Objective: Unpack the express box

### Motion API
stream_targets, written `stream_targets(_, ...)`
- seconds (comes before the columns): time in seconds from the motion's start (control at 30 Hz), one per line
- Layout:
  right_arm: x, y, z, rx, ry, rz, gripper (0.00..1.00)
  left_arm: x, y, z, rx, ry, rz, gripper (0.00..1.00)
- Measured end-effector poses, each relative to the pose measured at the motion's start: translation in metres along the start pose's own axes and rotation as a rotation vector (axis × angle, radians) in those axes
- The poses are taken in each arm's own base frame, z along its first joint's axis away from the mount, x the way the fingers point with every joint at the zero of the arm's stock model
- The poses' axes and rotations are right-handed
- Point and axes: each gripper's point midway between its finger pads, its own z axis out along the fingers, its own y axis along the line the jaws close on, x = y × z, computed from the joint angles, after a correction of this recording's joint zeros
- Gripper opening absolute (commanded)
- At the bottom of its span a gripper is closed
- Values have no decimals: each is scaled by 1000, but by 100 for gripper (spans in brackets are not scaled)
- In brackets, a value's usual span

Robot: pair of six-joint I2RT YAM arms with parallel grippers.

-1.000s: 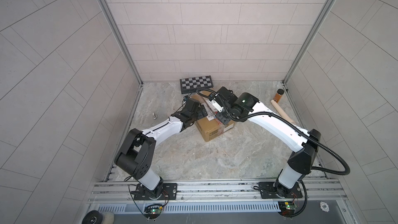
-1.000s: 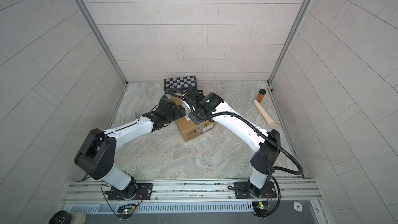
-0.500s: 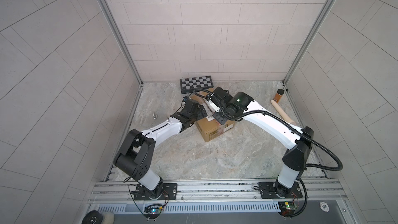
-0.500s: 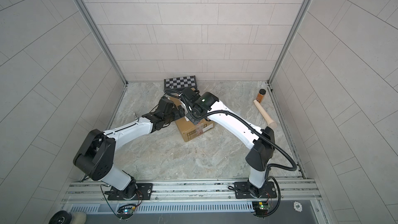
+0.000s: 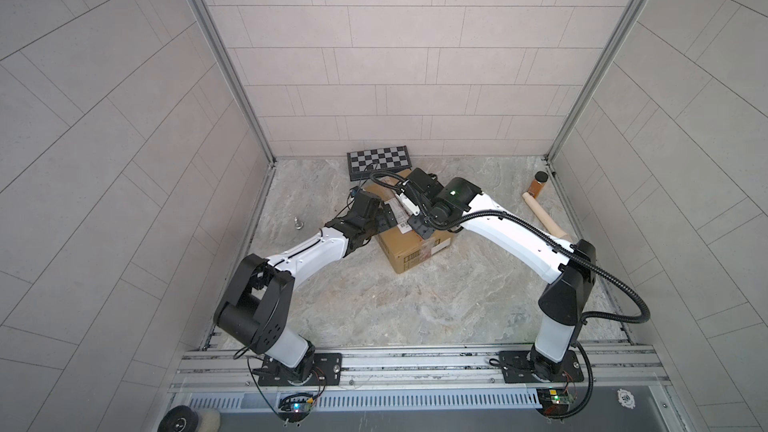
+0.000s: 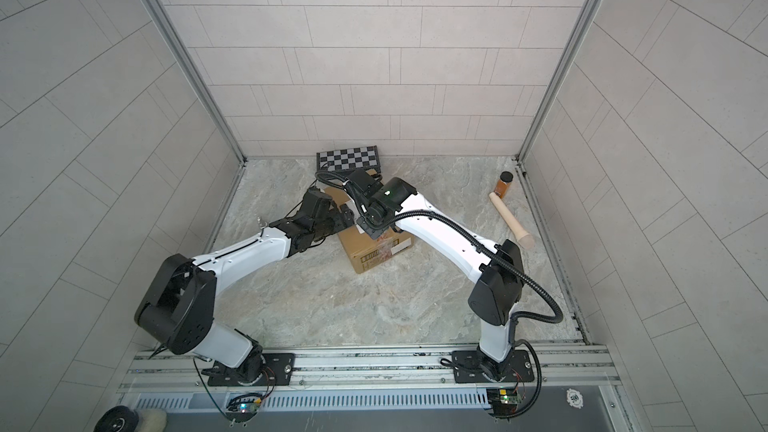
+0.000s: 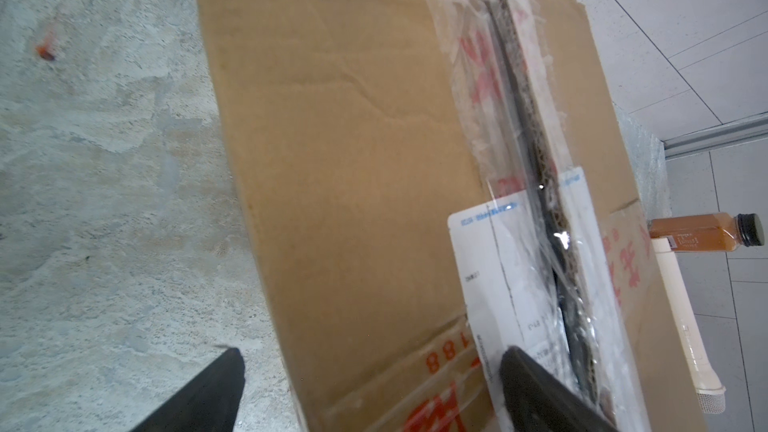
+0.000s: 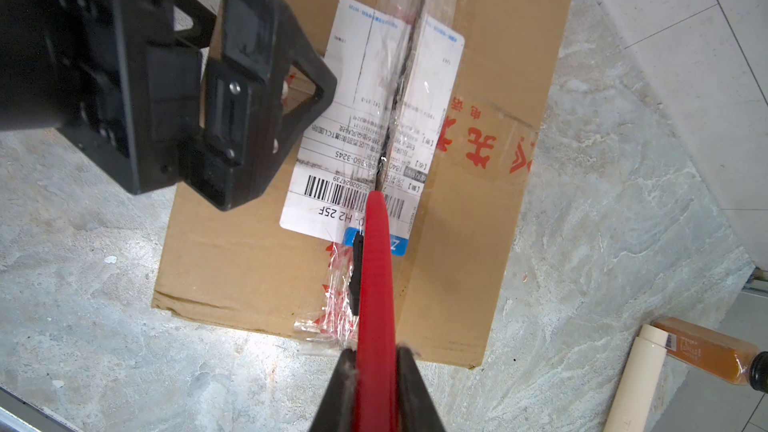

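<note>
right gripper (image 8: 375, 354) clamped on the red cutter (image 8: 376, 268). cutter tip is down on the box (image 8: 232, 268) seam (image 8: 399, 89), right at the label (image 8: 353, 76) barcode. ahead of the tip the seam shows a dark gap under wrinkled tape (image 7: 478, 76).
vs 1 s ago: right gripper has slid a little across the box top toward the left arm (image 5: 307, 251), and the right arm (image 5: 511, 238) elbow came in with it. left arm has drawn back slightly, box looks in the same spot.
left gripper (image 7: 372, 357) jaws wide apart, holding nothing. 1 finger (image 7: 536, 401) is over the label, the other is off the box edge above the floor (image 7: 104, 201); can't tell if either touches.
box sits right under both grippers, flaps shut. checkered case (image 5: 379, 160) just beyond the right gripper, past the box. bottle (image 5: 537, 187) and cream roller (image 5: 544, 216) well off to its outer side.
</note>
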Motion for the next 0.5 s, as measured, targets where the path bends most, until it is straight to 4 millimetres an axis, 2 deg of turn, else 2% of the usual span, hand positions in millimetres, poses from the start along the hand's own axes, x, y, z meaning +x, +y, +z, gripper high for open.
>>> stream_targets(0.13,1,-2,-2,4,4,0,0,-1,0,7,-6,-2,-2,98)
stream_targets(0.5,4,-4,-8,4,4,-10,0,-2,0,7,-16,-16,0,98)
